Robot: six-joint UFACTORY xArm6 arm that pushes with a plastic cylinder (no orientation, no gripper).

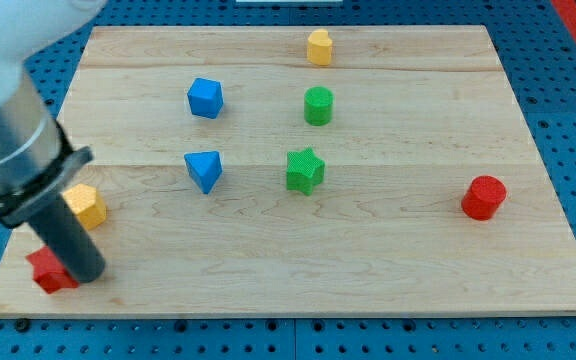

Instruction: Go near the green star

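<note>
The green star (305,170) lies near the middle of the wooden board (368,250). My tip (85,277) is at the board's bottom left corner, far to the left of and below the star. It touches or nearly touches a red block (50,271) on its left. A yellow block (87,206) sits just above the tip, partly behind the rod.
A blue triangular block (204,169) lies left of the star, and a blue block (206,98) above it. A green cylinder (318,105) is above the star, a yellow block (319,47) at the top edge. A red cylinder (484,197) sits at the right.
</note>
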